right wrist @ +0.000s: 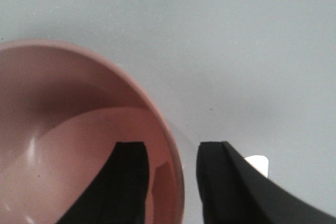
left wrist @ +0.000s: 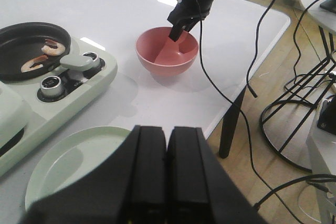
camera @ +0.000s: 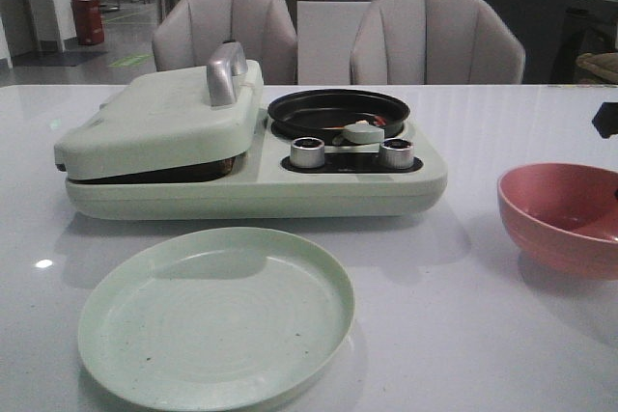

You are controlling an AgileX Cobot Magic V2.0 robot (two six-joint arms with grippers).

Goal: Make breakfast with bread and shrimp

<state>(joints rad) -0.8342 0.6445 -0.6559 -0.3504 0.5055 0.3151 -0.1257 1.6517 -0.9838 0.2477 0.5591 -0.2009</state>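
Two orange-red shrimp (left wrist: pixel 52 48) lie in the black pan (left wrist: pixel 21 38) of the pale green breakfast maker (camera: pixel 251 180); in the front view only a bit of shrimp (camera: pixel 379 122) shows behind the pan knob. The bread is out of view. My left gripper (left wrist: pixel 167 135) is shut and empty, above the table edge by the pale green plate (left wrist: pixel 68 156). My right gripper (right wrist: pixel 170 150) is open and straddles the rim of the pink bowl (right wrist: pixel 79 103), with one finger inside and one outside. It also shows over the bowl in the left wrist view (left wrist: pixel 181 27).
The breakfast maker's lid (camera: pixel 164 118), on its left half, is down, with a metal handle on top. Two silver knobs (camera: pixel 307 152) sit at its front. The plate (camera: pixel 217 315) lies in front of it and the pink bowl (camera: pixel 560 214) to its right. Two chairs stand behind the table.
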